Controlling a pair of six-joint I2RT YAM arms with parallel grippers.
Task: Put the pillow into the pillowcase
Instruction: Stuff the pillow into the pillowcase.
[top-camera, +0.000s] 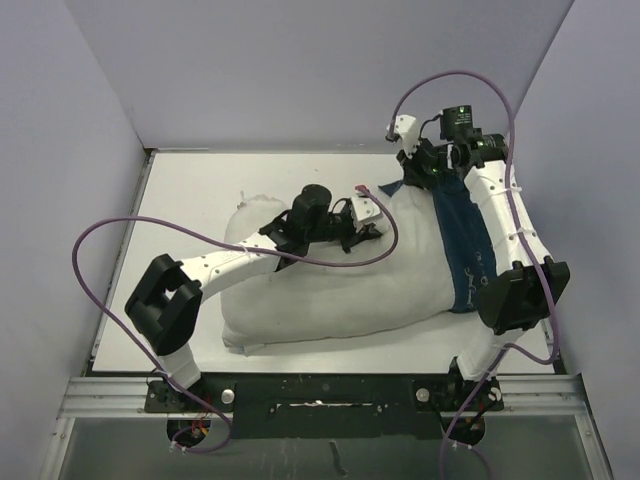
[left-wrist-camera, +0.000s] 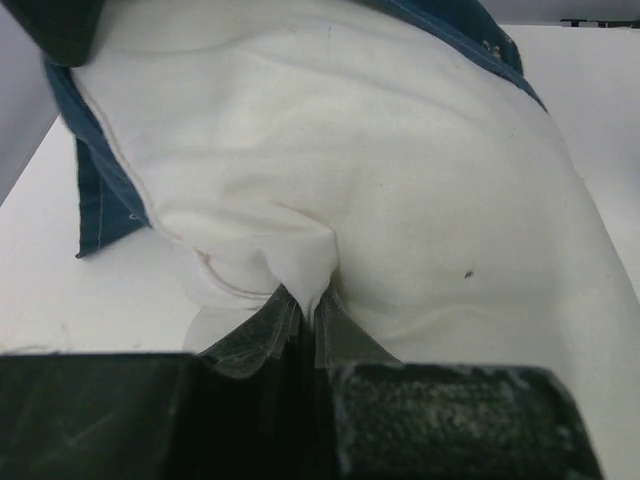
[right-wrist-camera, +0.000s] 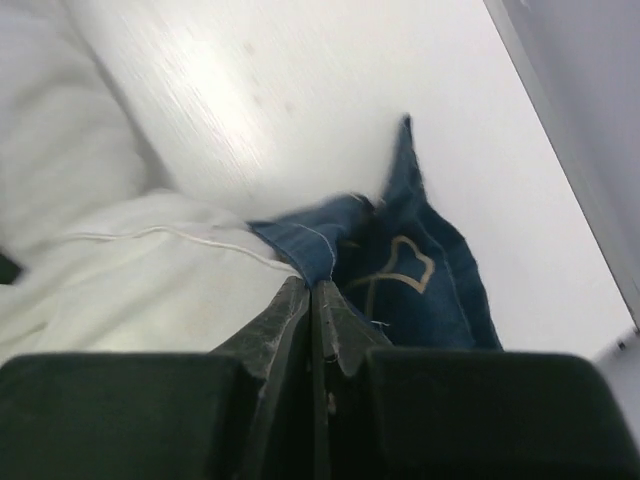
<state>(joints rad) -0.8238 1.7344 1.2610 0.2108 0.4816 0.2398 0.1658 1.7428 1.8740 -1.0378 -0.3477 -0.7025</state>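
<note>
Two grippers are both closed on cloth at this moment. The pillow (top-camera: 330, 290), a big white wrinkled cushion, lies across the middle of the white table (top-camera: 195, 190) with its long side running left to right. Over its right end sits the pillowcase (top-camera: 468, 250), navy with cream line drawings. It covers only that end as a dark band, and most of the pillow is bare. The left gripper (left-wrist-camera: 306, 308) is on top of the pillow, near its back edge and not far from the navy band. Its fingers are pressed together on a small raised fold of the white pillow cloth. In the left wrist view the navy hem shows beyond this fold, at the left and at the upper right. The right gripper (right-wrist-camera: 312, 290) is at the back right corner of the pillow. Its fingers are together with the edge of the pillowcase caught between them, and a cream outline drawing lies just beside the tips. A purple cable (top-camera: 120, 228) loops above the table to the left of the pillow.
</note>
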